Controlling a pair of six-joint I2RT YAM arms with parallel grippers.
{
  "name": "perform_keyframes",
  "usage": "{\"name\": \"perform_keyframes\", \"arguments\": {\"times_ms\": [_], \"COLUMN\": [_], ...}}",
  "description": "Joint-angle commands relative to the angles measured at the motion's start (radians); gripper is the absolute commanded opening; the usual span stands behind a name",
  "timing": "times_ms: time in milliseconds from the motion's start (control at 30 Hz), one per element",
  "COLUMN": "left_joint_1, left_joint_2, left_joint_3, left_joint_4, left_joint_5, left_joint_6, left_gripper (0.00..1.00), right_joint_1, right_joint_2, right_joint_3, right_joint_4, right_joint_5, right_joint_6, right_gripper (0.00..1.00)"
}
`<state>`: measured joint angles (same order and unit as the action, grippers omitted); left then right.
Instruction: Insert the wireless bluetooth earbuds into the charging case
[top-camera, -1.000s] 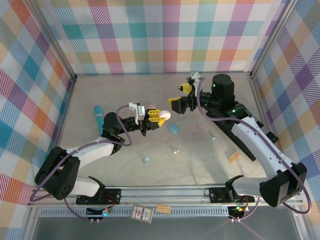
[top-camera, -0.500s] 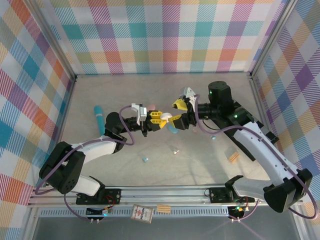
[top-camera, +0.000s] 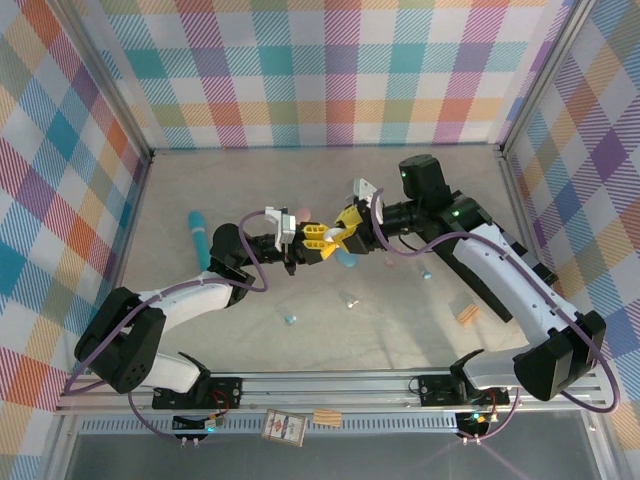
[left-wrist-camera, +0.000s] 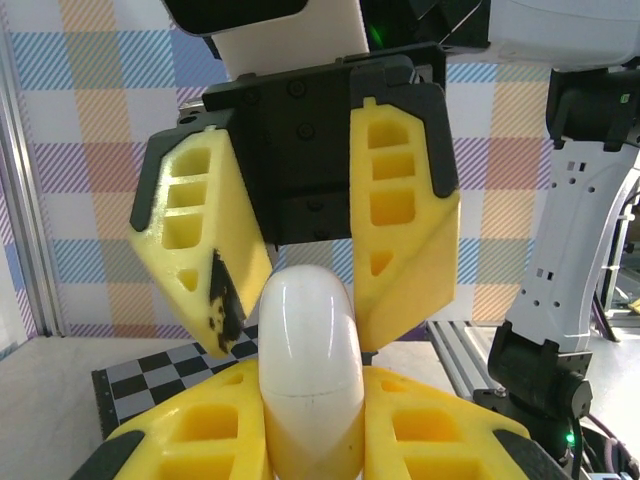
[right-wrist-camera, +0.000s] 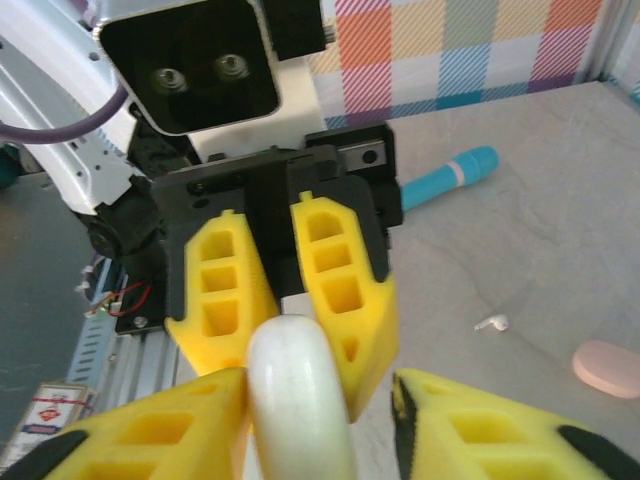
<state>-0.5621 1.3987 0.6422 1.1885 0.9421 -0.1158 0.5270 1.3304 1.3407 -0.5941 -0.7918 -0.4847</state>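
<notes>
Bare table far side, teal cylinder beside left arm

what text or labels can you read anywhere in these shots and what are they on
No text can be read in these views.
small red and white card at the near edge of the top view: its print is too small to read.
white charging case: plain, with no marking on the side that shows.
black and white checkerboard: squares with no letters or numbers.
</notes>
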Motion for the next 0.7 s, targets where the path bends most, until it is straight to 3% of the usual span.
{"name": "perform_keyframes", "arguments": {"times_ms": [0,200,400,533,667], "left_joint_1": [-0.015,-0.015,-0.015,-0.015,-0.016], "left_joint_2": [-0.032,0.001,0.038,0.029,0.020], "left_joint_3": [0.043,0.069,0.071,0.076,0.077], "left_joint_4": [0.025,0.049,0.120,0.068,-0.001], "left_joint_5": [0.030,0.040,0.046,0.045,0.044], "left_joint_6": [0.007,-0.062,-0.110,-0.104,-0.075], "left_gripper": [0.03,0.11,0.25,0.36,0.39], "right_joint_1": [0.004,0.004,0.005,0.004,0.004], "right_joint_2": [0.001,-0.016,-0.033,-0.045,-0.045], "right_joint_3": [0.032,0.026,0.025,0.023,0.031], "right_joint_4": [-0.039,-0.027,-0.006,0.011,0.002], "right_joint_5": [-0.027,-0.032,-0.013,-0.007,-0.012], "right_joint_6": [-0.049,-0.036,-0.021,-0.008,-0.013], "right_gripper": [0.34,0.26,0.23,0.21,0.21]}}
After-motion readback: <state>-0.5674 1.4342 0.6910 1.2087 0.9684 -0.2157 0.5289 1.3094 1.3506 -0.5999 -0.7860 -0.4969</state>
